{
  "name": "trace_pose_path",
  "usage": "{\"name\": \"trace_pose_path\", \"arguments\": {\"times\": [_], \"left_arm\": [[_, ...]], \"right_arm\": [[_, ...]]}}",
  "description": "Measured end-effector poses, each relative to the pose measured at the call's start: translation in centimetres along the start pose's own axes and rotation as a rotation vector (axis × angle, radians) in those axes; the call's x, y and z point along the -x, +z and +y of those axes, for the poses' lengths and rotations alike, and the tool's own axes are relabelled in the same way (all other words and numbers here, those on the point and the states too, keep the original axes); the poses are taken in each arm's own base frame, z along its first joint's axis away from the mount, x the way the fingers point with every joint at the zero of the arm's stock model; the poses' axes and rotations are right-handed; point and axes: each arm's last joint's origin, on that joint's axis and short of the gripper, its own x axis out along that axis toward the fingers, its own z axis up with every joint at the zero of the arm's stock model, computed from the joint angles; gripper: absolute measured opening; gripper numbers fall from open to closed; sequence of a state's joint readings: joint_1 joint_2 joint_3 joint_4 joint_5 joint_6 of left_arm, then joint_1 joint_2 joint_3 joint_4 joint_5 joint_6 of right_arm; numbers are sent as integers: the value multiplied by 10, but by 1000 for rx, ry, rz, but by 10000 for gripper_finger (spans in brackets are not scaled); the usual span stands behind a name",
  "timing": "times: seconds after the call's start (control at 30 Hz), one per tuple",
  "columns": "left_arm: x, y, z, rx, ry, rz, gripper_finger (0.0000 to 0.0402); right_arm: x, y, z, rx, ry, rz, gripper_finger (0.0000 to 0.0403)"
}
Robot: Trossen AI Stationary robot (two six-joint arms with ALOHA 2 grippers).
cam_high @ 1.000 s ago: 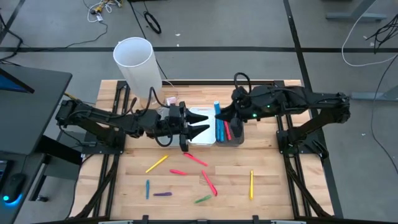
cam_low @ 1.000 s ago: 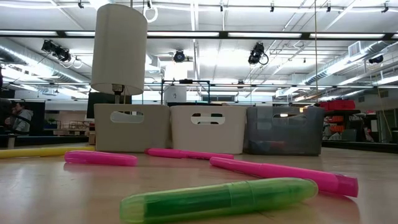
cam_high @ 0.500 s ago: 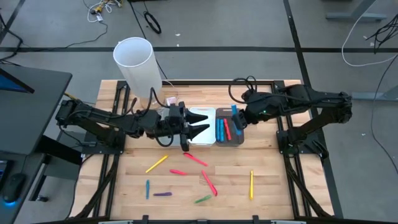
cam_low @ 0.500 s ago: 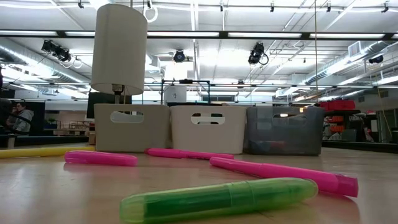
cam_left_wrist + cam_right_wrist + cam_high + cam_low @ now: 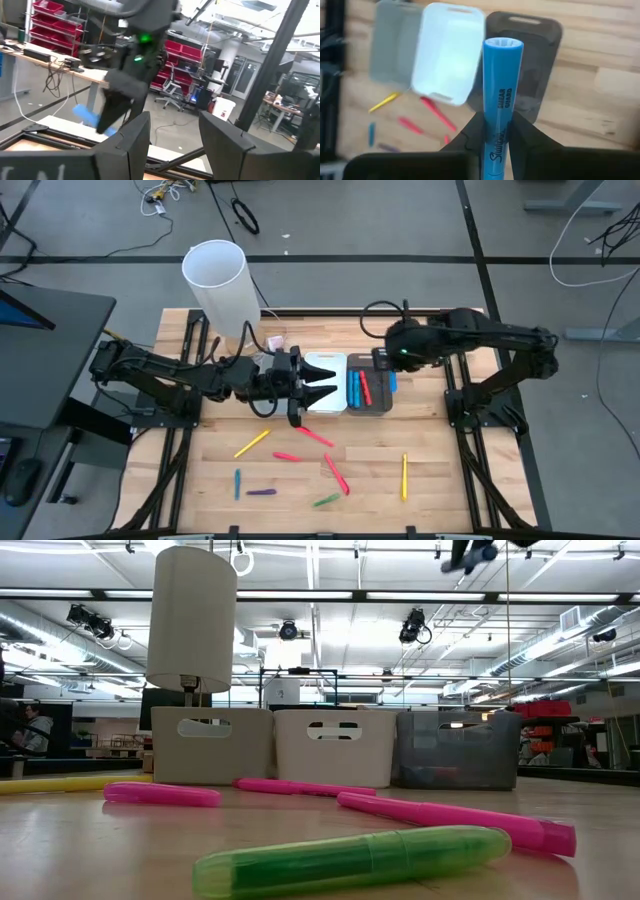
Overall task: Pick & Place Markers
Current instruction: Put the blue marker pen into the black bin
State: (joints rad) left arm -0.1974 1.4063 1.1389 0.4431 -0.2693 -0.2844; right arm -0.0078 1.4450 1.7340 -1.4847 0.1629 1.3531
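My right gripper (image 5: pixel 386 372) is shut on a blue marker (image 5: pixel 502 100) above the right part of the dark bin (image 5: pixel 372 402); it also shows at the top of the low view (image 5: pixel 470 552). Two blue markers (image 5: pixel 353 387) and a red marker (image 5: pixel 365 388) lie in that bin. My left gripper (image 5: pixel 322 387) is open and hovers over the white bin (image 5: pixel 326 364). Loose markers lie flat on the table: pink (image 5: pixel 313 436), yellow (image 5: pixel 252 443), green (image 5: pixel 326 500), purple (image 5: pixel 261 492) and others. My right gripper pinches the blue marker's printed barrel (image 5: pixel 501 131) between its two fingers (image 5: pixel 475 131). The marker lies across the fingers, with its free end (image 5: pixel 503 45) tilted up toward the wrist camera. It is lifted clear, above the dark bin (image 5: pixel 535 60).
A tall white cylinder (image 5: pixel 222 285) stands at the table's far left. A grey bin (image 5: pixel 395 50) sits left of the white one, under my left arm. Another yellow marker (image 5: pixel 404 476) lies near the right edge. In the low view the three bins (image 5: pixel 335 747) stand behind the markers.
My right gripper has carried the blue marker from over the seam between the white and dark bins toward the table's right, turning as it went, and has come into the top of the low view. It stays shut on the marker. The left arm has kept still.
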Motion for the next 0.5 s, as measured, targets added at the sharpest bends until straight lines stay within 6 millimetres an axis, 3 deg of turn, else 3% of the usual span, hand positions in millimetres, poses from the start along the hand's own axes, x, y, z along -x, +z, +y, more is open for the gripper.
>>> {"name": "trace_pose_path", "arguments": {"times": [0.3, 0.5], "left_arm": [[0, 0, 0, 0, -4, 3, 177], [0, -1, 0, -2, -2, 8, 177]], "right_arm": [[-47, 32, 13, -25, -143, 50, 45], [-84, 42, 20, 8, -314, 50, 45]]}}
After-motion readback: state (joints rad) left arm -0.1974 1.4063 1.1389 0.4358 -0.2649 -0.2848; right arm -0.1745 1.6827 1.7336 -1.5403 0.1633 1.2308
